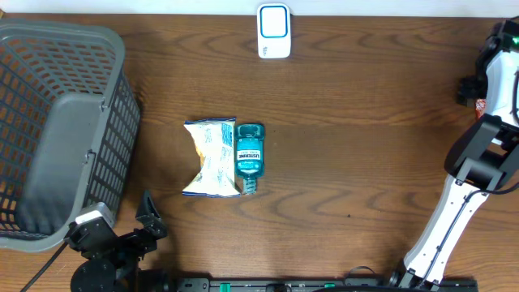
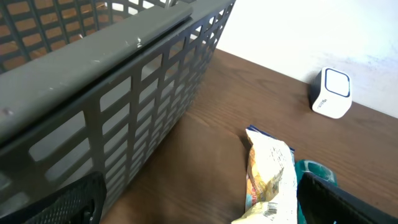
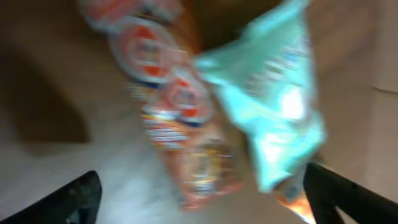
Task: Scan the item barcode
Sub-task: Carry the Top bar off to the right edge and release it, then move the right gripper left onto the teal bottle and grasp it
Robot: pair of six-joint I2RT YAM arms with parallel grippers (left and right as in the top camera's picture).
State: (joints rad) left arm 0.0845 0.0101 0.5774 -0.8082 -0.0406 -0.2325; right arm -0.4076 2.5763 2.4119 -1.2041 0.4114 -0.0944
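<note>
L fingers (image 2: pixel 71 202) spread wide, empty, nr basket (image 2: pixel 137 40); R fingers (image 3: pixel 71 199) likewise, blurry packets (image 3: pixel 180 124) beyond; snack bag (image 1: pixel 212 158) touching bottle (image 1: pixel 250 156)

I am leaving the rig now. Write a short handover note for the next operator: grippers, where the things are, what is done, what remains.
Left gripper: open, empty, near the basket.
Right gripper: fingers wide apart, nothing between them; its blurred view shows an orange packet and a teal bag.
Things: snack bag and mouthwash bottle lie side by side in the middle of the table; scanner stands at the far edge.
Done: one item carried to the right side and released, no scan visible.
Left: pick one item and show its barcode to the scanner.
</note>
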